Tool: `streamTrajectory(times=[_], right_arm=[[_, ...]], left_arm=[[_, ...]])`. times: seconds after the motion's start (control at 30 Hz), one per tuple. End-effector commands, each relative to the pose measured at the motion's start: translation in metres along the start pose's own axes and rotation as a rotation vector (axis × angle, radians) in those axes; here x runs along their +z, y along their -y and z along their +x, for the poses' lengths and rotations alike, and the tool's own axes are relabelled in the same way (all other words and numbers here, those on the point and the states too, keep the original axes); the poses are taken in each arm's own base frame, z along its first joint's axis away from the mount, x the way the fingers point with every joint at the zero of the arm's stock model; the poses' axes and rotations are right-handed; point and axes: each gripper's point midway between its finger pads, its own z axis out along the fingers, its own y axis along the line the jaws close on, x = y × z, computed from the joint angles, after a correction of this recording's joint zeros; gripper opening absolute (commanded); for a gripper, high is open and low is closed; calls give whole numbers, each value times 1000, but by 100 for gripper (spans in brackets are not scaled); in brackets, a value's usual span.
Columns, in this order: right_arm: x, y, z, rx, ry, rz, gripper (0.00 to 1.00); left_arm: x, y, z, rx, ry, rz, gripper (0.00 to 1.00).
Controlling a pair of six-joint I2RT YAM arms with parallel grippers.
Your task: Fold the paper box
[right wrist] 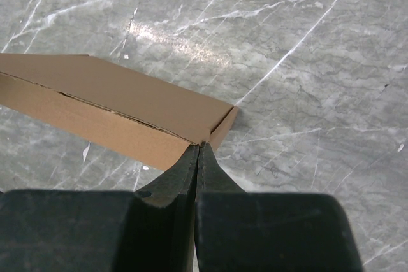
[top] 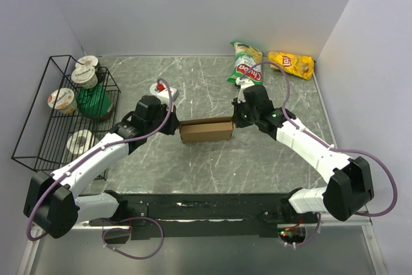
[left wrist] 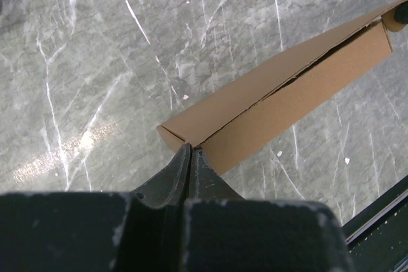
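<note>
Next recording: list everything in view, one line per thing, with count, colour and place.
paper box: one, brown, table centre
green snack bag: one, green, far edge
yellow snack bag: one, yellow, far right corner
wire rack: one, black, left side
rack cups: four, white, in the rack
green packet: one, green, in the rack
small knobbed object: one, white and red, beside the rack
table: one, grey marble
left gripper: one, black, shut, box's left end
right gripper: one, black, shut, box's right end

White arms (top: 90, 159); black grippers (left wrist: 191, 154); purple cables (top: 393, 188)
</note>
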Motion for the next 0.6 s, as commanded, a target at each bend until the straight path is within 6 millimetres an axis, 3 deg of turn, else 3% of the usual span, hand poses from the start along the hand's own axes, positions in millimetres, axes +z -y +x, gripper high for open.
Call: streamTrajectory(times=[0.0,0.57], right_arm=[[-11,-11,-25,4,86,-23,0],[-5,-15,-20,2,75,-26,0]], left_arm=[[3,0,-9,-58,37,-31,1],[3,-1,-2,-158,108,-98,1]])
